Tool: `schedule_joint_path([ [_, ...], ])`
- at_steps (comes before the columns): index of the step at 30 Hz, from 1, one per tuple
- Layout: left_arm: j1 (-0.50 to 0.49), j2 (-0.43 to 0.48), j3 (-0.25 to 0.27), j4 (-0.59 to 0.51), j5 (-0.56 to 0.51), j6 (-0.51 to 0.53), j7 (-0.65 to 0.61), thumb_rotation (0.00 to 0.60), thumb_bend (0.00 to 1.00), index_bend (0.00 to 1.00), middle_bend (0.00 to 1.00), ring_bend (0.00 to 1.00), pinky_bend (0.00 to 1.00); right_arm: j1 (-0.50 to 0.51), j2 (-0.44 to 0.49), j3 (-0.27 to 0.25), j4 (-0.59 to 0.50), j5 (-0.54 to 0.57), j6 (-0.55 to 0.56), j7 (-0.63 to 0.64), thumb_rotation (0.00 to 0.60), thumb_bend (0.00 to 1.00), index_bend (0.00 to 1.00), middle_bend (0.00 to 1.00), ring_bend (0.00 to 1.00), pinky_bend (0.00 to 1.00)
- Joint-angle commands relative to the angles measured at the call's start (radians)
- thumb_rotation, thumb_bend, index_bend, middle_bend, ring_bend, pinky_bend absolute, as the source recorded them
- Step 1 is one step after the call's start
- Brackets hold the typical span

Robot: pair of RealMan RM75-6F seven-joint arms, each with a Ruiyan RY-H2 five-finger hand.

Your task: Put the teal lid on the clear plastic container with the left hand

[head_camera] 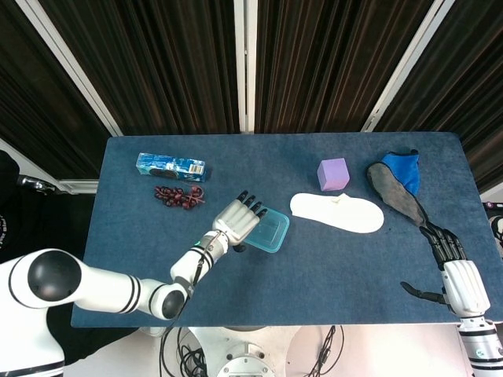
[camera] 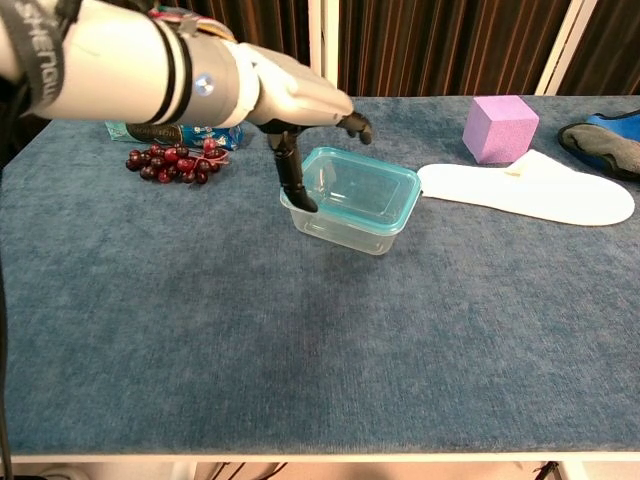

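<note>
The teal lid (camera: 362,187) lies on top of the clear plastic container (camera: 345,232), near the middle of the blue table; the head view shows the lid (head_camera: 269,232) from above. My left hand (camera: 290,100) hovers just left of and above it, fingers stretched out over the lid's far left corner. Its thumb points down beside the container's left edge, and nothing is held. In the head view the left hand (head_camera: 234,221) overlaps the lid's left side. My right hand (head_camera: 456,275) hovers at the table's front right corner, fingers apart and empty.
Behind the left hand lie dark red grapes (camera: 168,164) and a teal box (head_camera: 170,165). A white insole (camera: 525,195) lies right of the container, with a purple cube (camera: 499,128) behind it. A blue and grey shoe (head_camera: 397,184) is at the far right.
</note>
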Motion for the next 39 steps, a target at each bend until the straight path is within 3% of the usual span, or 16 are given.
schedule_joint_path([
  [1, 0.017, -0.017, 0.009, 0.031, 0.007, -0.006, -0.012, 0.466, 0.18, 0.11, 0.11, 0.00, 0.00, -0.001, 0.000, -0.001, -0.002, 0.001, 0.000, -0.003, 0.600, 0.03, 0.00, 0.00, 0.00, 0.00],
  [23, 0.059, -0.068, 0.026, 0.093, 0.024, -0.033, -0.007, 0.467, 0.18, 0.11, 0.12, 0.00, 0.00, -0.006, 0.008, 0.000, -0.037, 0.002, 0.004, -0.044, 0.600, 0.03, 0.00, 0.00, 0.00, 0.00],
  [30, 0.114, -0.004, 0.028, -0.020, 0.139, 0.045, -0.038, 0.468, 0.18, 0.11, 0.12, 0.00, 0.00, -0.005, 0.009, 0.001, -0.038, -0.006, 0.010, -0.044, 0.600, 0.03, 0.00, 0.00, 0.00, 0.00],
  [39, 0.208, 0.024, 0.083, -0.116, 0.298, 0.132, -0.040, 0.466, 0.17, 0.13, 0.12, 0.00, 0.00, -0.002, 0.004, -0.001, -0.037, -0.017, 0.011, -0.045, 0.600, 0.03, 0.00, 0.00, 0.00, 0.00],
])
